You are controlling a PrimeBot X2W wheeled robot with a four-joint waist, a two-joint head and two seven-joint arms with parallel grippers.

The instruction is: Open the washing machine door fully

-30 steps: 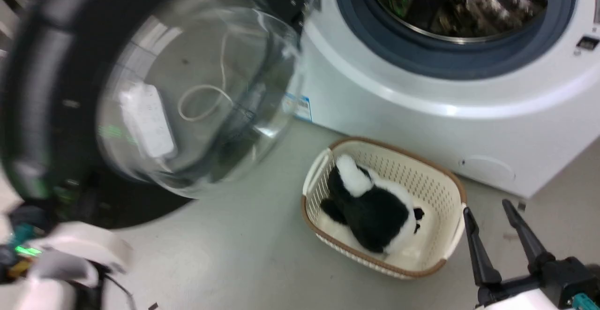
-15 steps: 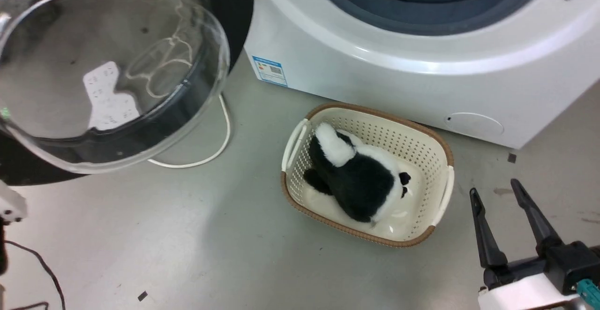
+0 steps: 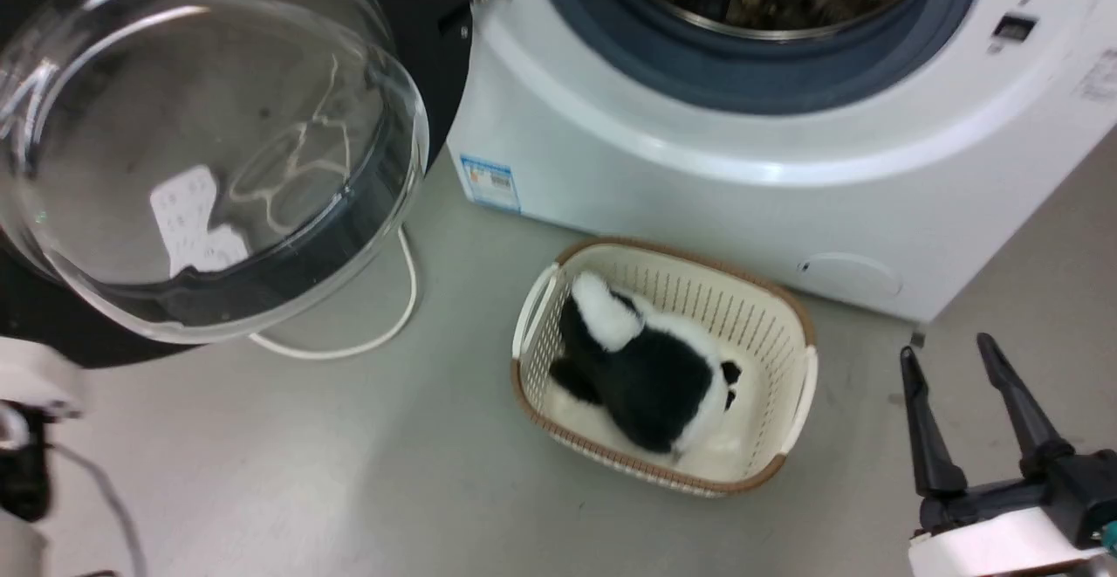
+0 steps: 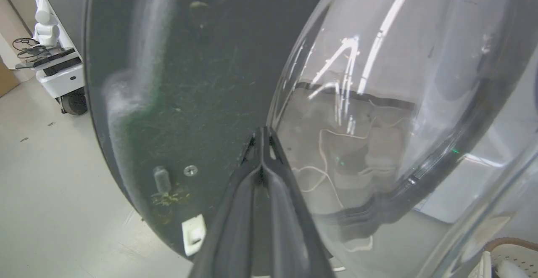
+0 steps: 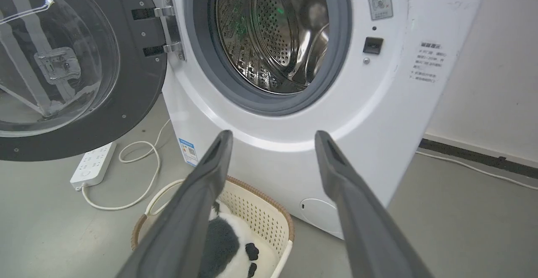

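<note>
The washing machine door (image 3: pixel 436 53), a glossy black disc with a clear bulging glass bowl (image 3: pixel 209 149), stands swung wide out to the left on its hinge (image 5: pixel 168 25). The steel drum (image 5: pixel 273 30) lies exposed. In the left wrist view my left gripper (image 4: pixel 262 130) is shut with nothing in it. Its tips are at the door's inner black face (image 4: pixel 189 80), right at the edge of the bowl; whether they touch it I cannot tell. My right gripper (image 3: pixel 946 346) is open at the lower right, well away from the door, and its fingers (image 5: pixel 201 194) point at the machine's front.
A cream basket (image 3: pixel 785 333) holding a black-and-white plush toy (image 3: pixel 646 367) stands on the floor before the white machine (image 3: pixel 698 175). A white power strip (image 5: pixel 92 164) and its cable (image 3: pixel 384 333) lie under the door. Another white robot (image 4: pixel 50 59) stands farther off.
The door has swung farther out from the drum opening, from blurred and angled to wide open. The head view has shifted. My right gripper has stayed open.
</note>
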